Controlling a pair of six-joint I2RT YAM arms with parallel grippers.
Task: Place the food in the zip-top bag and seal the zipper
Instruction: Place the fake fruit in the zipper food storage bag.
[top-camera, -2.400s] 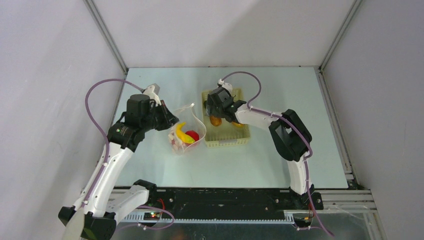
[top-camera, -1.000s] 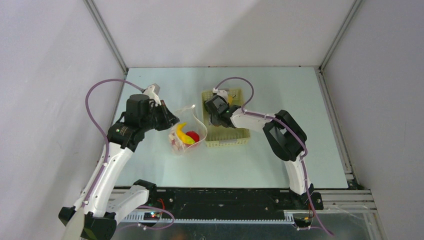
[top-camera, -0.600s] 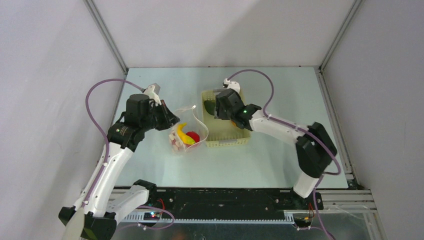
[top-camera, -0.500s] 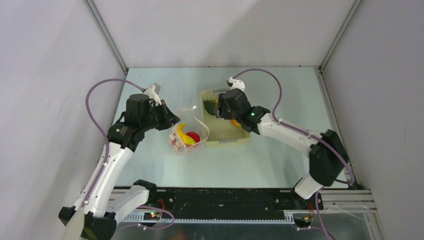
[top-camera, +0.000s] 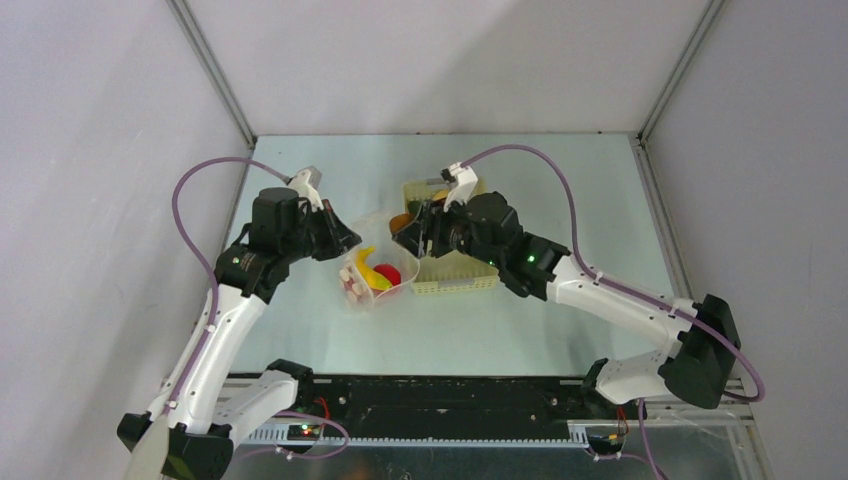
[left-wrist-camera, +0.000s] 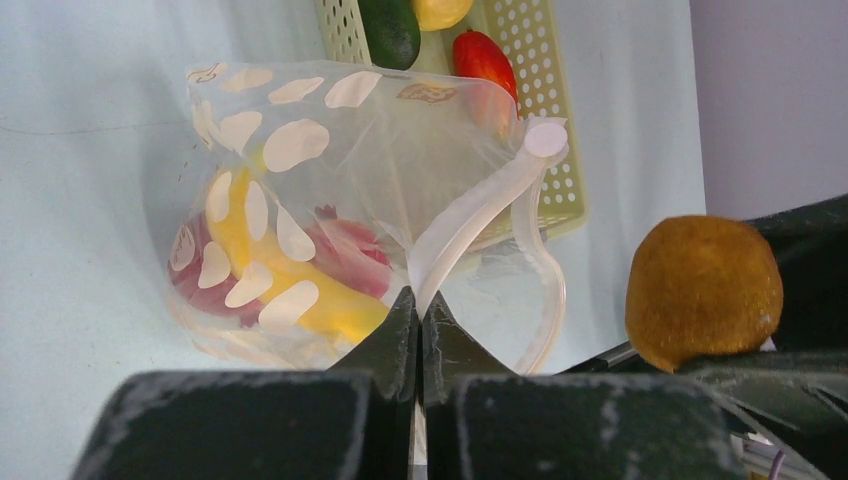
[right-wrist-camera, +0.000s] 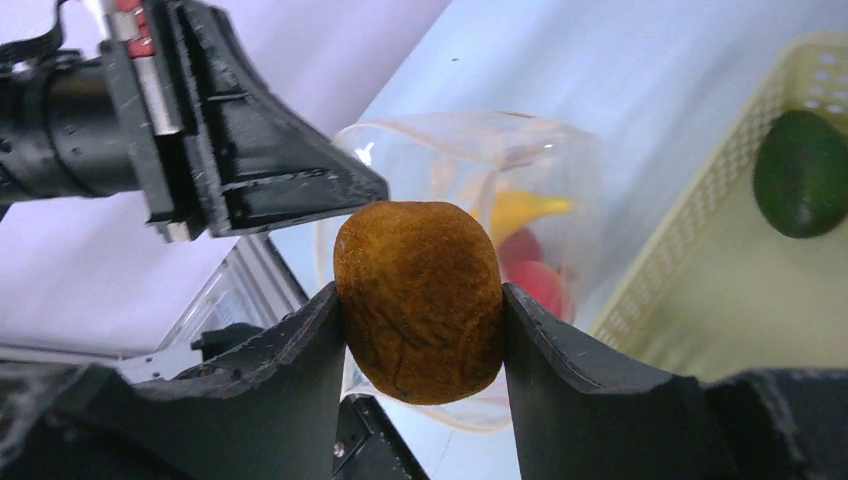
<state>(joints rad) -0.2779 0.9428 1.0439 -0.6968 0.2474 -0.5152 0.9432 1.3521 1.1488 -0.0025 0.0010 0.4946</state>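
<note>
Sitting on the table (top-camera: 560, 180) just left of the basket (top-camera: 462, 286), the zip-top bag (left-wrist-camera: 330, 160) is clear with white dots, mouth gaping open and tilted up. Inside it: a yellow banana (left-wrist-camera: 240, 240) and a red round fruit (left-wrist-camera: 345, 250), touching each other at the bag's bottom; the wrist views show both through the plastic. The zipper (left-wrist-camera: 470, 215) is the white strip along the mouth edge; it curves in a loop, unsealed. The left gripper (left-wrist-camera: 415, 312) has its fingers pressed together on that strip, pinching the bag's mouth edge and holding it up on the side away from the basket. The right gripper (right-wrist-camera: 420, 335) is clamped on a brown-orange fruit (right-wrist-camera: 420, 295), one finger on each side, fruit clear of the table. The top view puts that fruit at the basket's left edge, just beside the bag's open mouth; the right wrist view has the mouth right behind it. Fruit is not in the bag yet. The basket is pale yellow and perforated, and touches or nearly touches the bag; cannot tell which. In the basket: a dark green oval piece (left-wrist-camera: 392, 30), a yellow piece (left-wrist-camera: 440, 10) cut off by the frame edge, and a red elongated piece (left-wrist-camera: 483, 58), all at the far end.
</note>
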